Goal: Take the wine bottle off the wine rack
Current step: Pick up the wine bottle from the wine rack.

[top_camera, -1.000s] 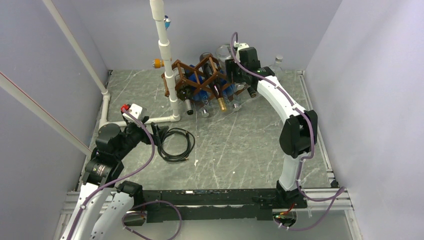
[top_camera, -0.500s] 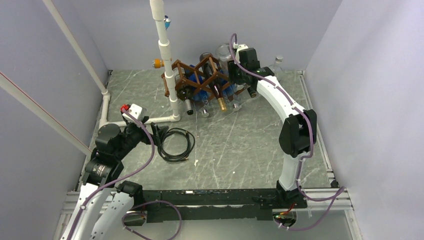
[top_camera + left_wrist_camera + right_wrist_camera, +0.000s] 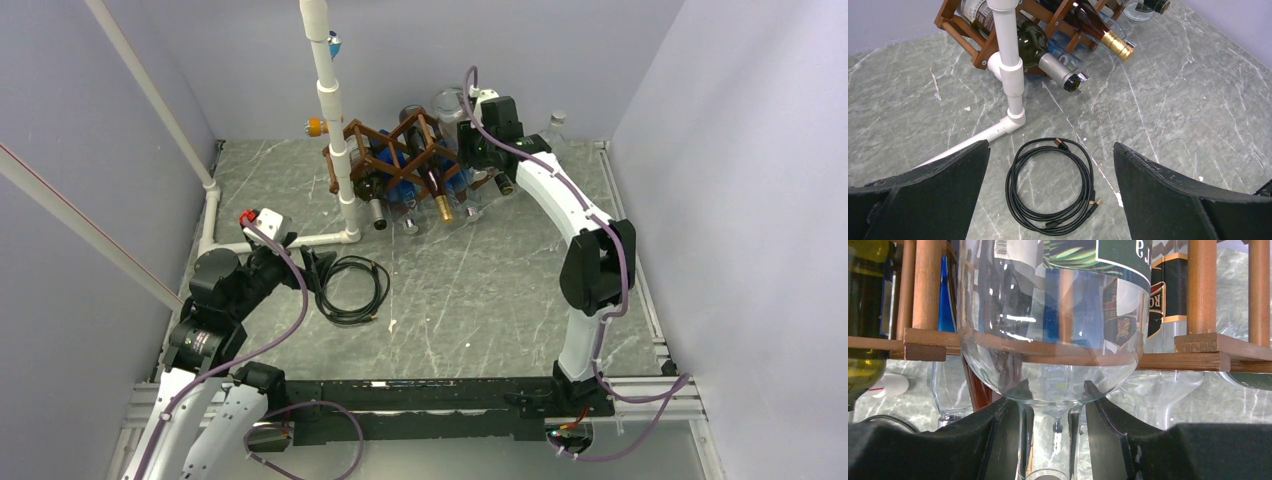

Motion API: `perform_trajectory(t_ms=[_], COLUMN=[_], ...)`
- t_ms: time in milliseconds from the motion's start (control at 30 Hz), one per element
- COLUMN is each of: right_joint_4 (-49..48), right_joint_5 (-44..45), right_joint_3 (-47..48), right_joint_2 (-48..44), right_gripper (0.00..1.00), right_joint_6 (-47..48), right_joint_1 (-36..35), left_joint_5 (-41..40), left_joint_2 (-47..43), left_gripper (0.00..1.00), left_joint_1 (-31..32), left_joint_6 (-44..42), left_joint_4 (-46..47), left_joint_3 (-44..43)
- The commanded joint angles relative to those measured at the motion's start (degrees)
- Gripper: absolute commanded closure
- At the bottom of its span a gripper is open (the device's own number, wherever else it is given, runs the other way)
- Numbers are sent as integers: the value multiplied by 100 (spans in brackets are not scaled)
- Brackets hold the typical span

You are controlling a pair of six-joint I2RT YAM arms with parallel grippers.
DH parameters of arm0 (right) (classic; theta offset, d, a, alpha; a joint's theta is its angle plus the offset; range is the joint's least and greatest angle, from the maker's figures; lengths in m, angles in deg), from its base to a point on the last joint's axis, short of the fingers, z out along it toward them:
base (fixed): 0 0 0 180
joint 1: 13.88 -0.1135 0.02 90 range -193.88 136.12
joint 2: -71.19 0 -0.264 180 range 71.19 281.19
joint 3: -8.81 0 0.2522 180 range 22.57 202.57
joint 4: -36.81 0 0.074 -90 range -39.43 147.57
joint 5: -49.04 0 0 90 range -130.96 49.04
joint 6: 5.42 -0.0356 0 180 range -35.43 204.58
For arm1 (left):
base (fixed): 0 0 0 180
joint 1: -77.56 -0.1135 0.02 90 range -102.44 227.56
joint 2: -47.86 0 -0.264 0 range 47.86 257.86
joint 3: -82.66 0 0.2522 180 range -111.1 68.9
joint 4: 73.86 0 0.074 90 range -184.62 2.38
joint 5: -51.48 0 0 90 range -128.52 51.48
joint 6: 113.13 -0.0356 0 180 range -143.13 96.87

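The dark brown wooden wine rack (image 3: 385,150) stands at the back of the table with several bottles lying in its cells. Seen from the right wrist, a clear glass wine bottle (image 3: 1048,315) with a green label lies in a rack (image 3: 1198,345) cell, its neck pointing at the camera. My right gripper (image 3: 1054,390) is shut on that neck, a finger touching each side. From above, the right gripper (image 3: 470,148) sits at the rack's right end, by the clear bottle (image 3: 446,104). My left gripper (image 3: 1050,155) hangs open over the table, far from the rack (image 3: 979,50).
A white PVC pipe frame (image 3: 330,100) stands just left of the rack, its foot (image 3: 1008,107) on the marble table. A coiled black cable (image 3: 1053,185) lies under the left gripper. Other bottle necks (image 3: 1115,42) stick out of the rack's front.
The right gripper's jaws have closed in on the clear bottle's neck. Both arms have hardly moved.
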Motion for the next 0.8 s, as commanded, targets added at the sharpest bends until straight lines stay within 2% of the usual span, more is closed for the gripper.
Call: perform_trajectory(t_ms=[0,433,767], right_joint_4=[-682,-1091,-1287], right_joint_5=[-327,-1030,-1950], right_joint_3=[60,20,89], right_joint_2=[-687,-892,-782], right_gripper=[100,100,100], right_joint_6=[-223,-579,-1372], right_joint_1=[119,426,944], left_joint_5=[118,127,145], left_joint_2=[-49,-33,-10], left_gripper=[0,0,1], left_joint_1=[-37,-45,-62], left_joint_6=[84,85,85], left_joint_4=[259,267,263], left_joint_3=[40,40,47])
